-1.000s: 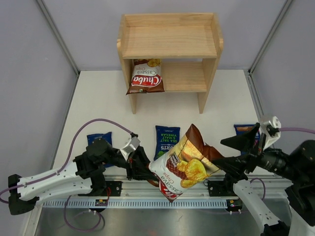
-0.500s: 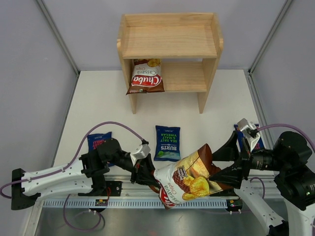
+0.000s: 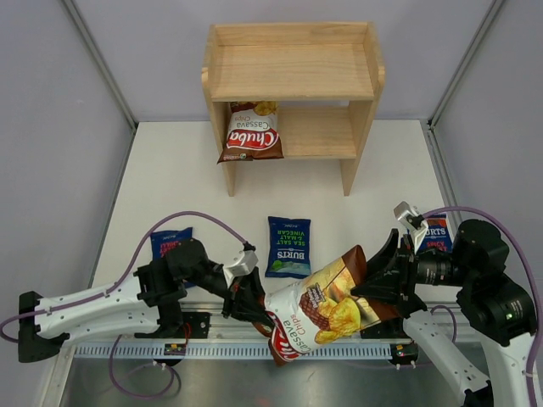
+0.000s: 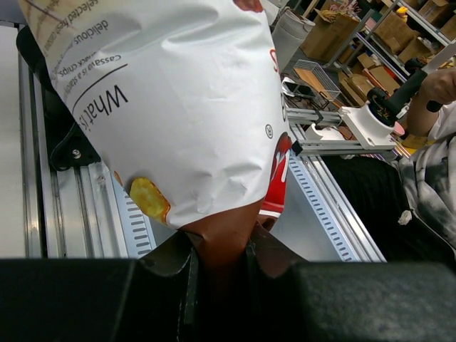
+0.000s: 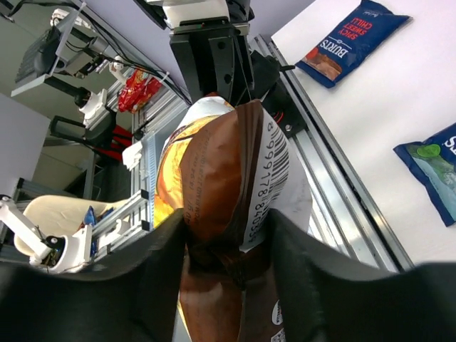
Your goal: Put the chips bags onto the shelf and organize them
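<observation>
A brown-and-white Chuba chips bag (image 3: pixel 318 312) hangs tilted above the near edge, stretched between both arms. My left gripper (image 3: pixel 257 303) is shut on its lower end; in the left wrist view that gripper (image 4: pixel 221 258) pinches the brown seam of the bag (image 4: pixel 178 107). At the upper end my right gripper (image 3: pixel 374 285) has its fingers pressed on both sides of the crumpled bag (image 5: pixel 221 164) in the right wrist view, jaws (image 5: pixel 226 246). A second Chuba bag (image 3: pixel 251 133) leans on the lower tier of the wooden shelf (image 3: pixel 362 127). Three blue Burts bags lie flat on the table (image 3: pixel 288 246), (image 3: pixel 172 242), (image 3: pixel 434 232).
A slotted metal rail (image 3: pixel 221 348) runs along the near edge under the held bag. Grey walls close in the white table (image 3: pixel 170 178) on three sides. The shelf's top tier (image 3: pixel 293 72) holds nothing. A person (image 4: pixel 427 135) stands beyond the rail.
The right arm swung in from the right and its jaws closed around the bag's upper end. The bag dropped lower and tilted flatter; the left gripper kept its hold.
</observation>
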